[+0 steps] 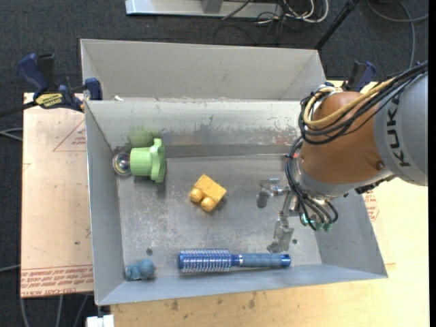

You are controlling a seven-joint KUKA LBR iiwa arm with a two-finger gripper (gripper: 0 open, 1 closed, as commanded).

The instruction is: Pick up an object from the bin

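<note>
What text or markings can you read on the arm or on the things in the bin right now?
"KUKA": dark letters running sideways on the arm's grey link.
No text can be read on the green toy, the yellow block, the blue hairbrush or the small blue thing.
</note>
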